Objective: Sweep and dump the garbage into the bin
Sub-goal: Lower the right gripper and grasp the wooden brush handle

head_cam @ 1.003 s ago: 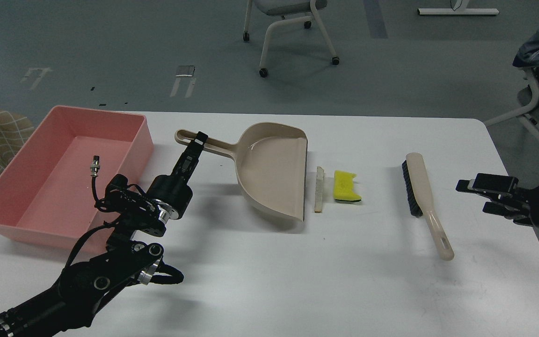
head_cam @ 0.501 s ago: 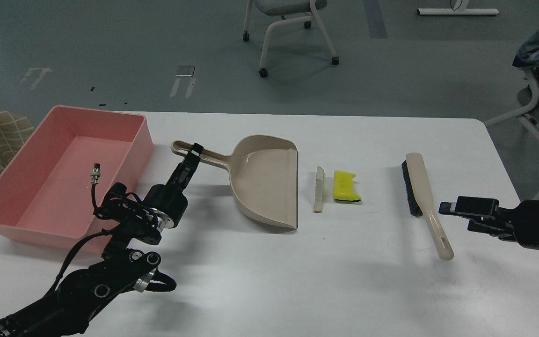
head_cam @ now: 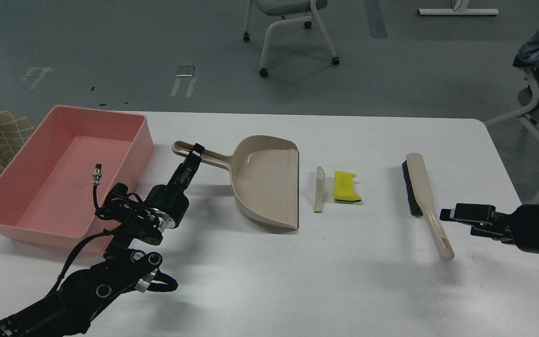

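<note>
From my remote seat the white worktop (head_cam: 269, 281) looks smooth and matt. On it, the beige plastic dustpan (head_cam: 265, 180) has a glossy pan. Left of the dustpan, the pink rectangular plastic bin (head_cam: 145, 140) shows a soft sheen. Right of the dustpan lies the yellow sponge (head_cam: 345, 185), porous and matt, then the smooth beige plastic brush (head_cam: 426, 196) with black bristles.

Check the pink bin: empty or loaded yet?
Empty. The bin's floor is bare pink; sponge and bread slice still lie on the table.
</note>
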Motion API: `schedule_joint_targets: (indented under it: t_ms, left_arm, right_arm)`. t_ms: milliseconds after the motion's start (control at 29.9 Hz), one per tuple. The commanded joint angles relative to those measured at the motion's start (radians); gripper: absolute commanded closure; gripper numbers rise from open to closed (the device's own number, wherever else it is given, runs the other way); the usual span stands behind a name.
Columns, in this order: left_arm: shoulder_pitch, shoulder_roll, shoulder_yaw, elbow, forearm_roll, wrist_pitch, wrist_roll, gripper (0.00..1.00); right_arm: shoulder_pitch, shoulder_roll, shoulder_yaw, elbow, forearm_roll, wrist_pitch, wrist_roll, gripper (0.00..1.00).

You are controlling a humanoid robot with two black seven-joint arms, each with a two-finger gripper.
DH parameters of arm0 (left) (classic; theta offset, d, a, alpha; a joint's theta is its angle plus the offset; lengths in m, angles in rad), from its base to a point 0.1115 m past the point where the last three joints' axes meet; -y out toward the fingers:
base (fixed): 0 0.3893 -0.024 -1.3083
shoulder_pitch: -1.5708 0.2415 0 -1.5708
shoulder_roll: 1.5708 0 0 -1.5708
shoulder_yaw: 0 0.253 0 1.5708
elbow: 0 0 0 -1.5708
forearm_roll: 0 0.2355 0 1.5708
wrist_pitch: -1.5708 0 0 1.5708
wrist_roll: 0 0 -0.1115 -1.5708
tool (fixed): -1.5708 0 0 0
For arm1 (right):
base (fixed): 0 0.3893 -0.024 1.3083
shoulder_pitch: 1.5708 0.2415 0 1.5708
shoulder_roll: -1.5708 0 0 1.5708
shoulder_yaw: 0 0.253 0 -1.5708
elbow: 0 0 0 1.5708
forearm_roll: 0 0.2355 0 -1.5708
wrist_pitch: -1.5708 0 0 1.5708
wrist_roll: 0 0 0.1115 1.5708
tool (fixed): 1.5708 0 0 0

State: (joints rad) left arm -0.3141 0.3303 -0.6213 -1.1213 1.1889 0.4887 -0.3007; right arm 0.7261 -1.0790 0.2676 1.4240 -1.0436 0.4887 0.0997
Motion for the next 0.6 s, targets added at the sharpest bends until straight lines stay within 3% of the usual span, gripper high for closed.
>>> schedule_joint_targets:
  t_ms: [0, 134, 568]
  left_arm:
    - [0.001, -0.002, 0.0, 0.0, 0.0, 0.0, 0.0, 1.0]
    - [0.001, -0.005, 0.0, 0.0, 0.001, 0.0, -0.002, 1.0]
    - [0.001, -0.005, 0.002, 0.0, 0.002, 0.0, -0.002, 1.0]
  right_arm:
    - [-0.007, 0.017, -0.002, 0.001, -0.015, -0.019, -0.012, 0.11]
    - [-0.017, 0.039, -0.002, 0.001, -0.016, -0.028, -0.014, 0.26]
    - [-0.03, 0.071, -0.004, -0.016, -0.018, -0.03, -0.026, 0.26]
